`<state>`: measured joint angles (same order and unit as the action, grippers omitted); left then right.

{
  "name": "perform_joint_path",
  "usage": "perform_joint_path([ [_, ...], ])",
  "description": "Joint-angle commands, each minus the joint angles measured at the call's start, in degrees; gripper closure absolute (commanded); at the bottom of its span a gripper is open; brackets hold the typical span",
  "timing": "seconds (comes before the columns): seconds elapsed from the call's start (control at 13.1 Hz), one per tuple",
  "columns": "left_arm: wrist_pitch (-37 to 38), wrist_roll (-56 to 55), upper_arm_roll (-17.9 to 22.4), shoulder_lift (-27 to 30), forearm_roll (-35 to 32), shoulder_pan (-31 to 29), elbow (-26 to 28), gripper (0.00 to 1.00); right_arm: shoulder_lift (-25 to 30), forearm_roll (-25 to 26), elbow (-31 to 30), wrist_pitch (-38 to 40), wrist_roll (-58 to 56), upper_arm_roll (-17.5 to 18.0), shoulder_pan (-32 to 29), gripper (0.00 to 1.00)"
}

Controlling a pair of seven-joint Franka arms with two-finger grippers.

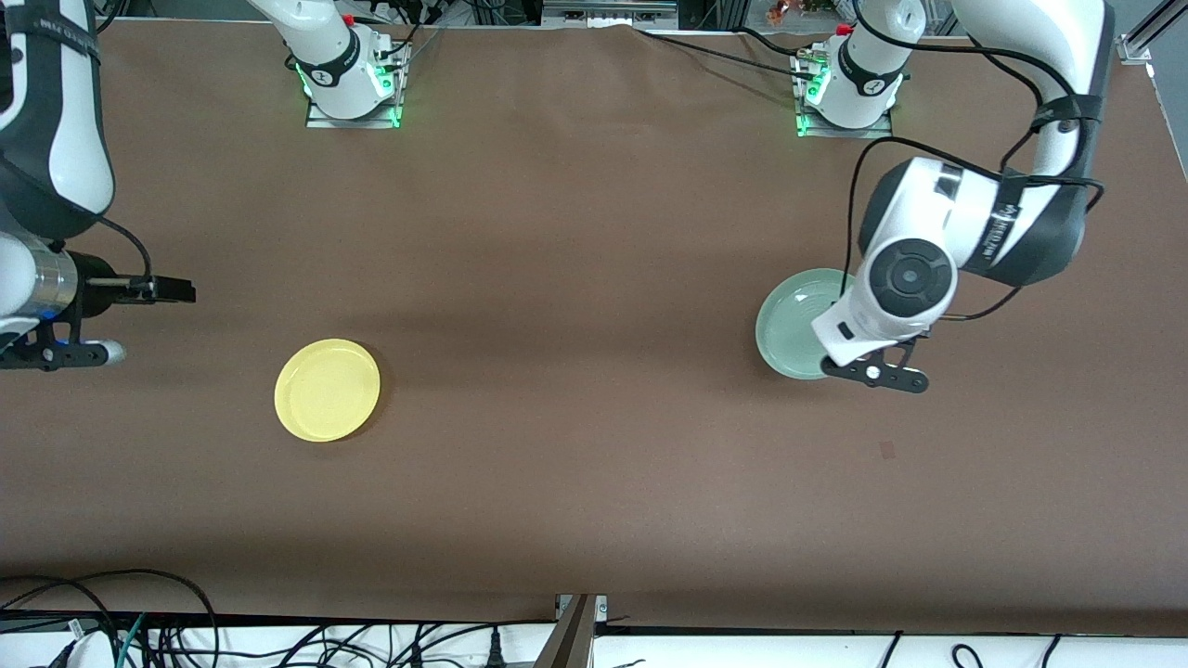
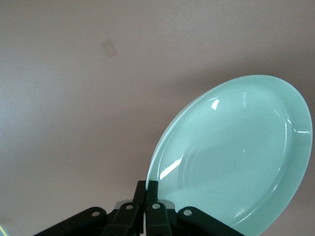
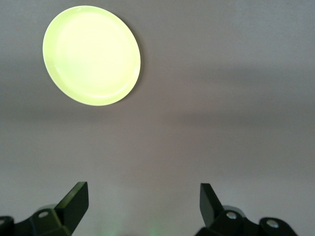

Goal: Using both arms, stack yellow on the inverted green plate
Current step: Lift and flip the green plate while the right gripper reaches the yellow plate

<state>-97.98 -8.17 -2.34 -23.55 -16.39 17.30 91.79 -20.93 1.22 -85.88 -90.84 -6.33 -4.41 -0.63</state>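
Brown worktop (image 1: 594,278) carries the yellow plate (image 1: 327,390) toward the right arm's end, with the right tool (image 3: 142,204) wide open and empty. The left tool (image 2: 146,196) pinches the green plate (image 2: 236,152) by its rim, tilted. Both look stiff, glossy and slippery, so a rim grip suits best.

Table (image 1: 594,278) covered in brown matte sheet, slightly creased. Black cables (image 1: 186,631) tangled along table's near edge. Green lights (image 1: 353,116) glow at table's top edge.

A bright yellow plate (image 1: 327,390) and a pale mint-green plate (image 1: 796,317) with faint concentric rings showed against the plain brown table (image 1: 594,278), between white arms with black grippers.
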Motion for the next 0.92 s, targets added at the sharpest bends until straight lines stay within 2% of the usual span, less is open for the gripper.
perform_joint_path([
  [0.0, 1.7, -4.1, 0.8, -1.8, -6.2, 5.7, -1.9, 1.0, -3.1, -4.3, -2.1, -4.7, 0.9, 0.3, -1.4, 0.0],
  [0.31, 5.0, -17.4, 0.8, -3.2, -7.4, 12.9, -1.8, 1.0, -3.9, -4.8, -15.3, -22.9, 1.1, 0.3, -1.7, 0.0],
  [0.54, 6.3, -25.6, 0.9, -4.7, -7.8, 18.6, -1.9, 1.0, -5.4, -7.4, -20.6, -30.4, 0.5, 0.4, -2.8, 0.0],
  [0.84, 7.8, -36.5, 0.8, -8.1, -13.0, 26.0, -2.1, 1.0, -7.8, -9.1, -24.6, -37.0, 0.4, 0.4, -3.1, 0.0],
])
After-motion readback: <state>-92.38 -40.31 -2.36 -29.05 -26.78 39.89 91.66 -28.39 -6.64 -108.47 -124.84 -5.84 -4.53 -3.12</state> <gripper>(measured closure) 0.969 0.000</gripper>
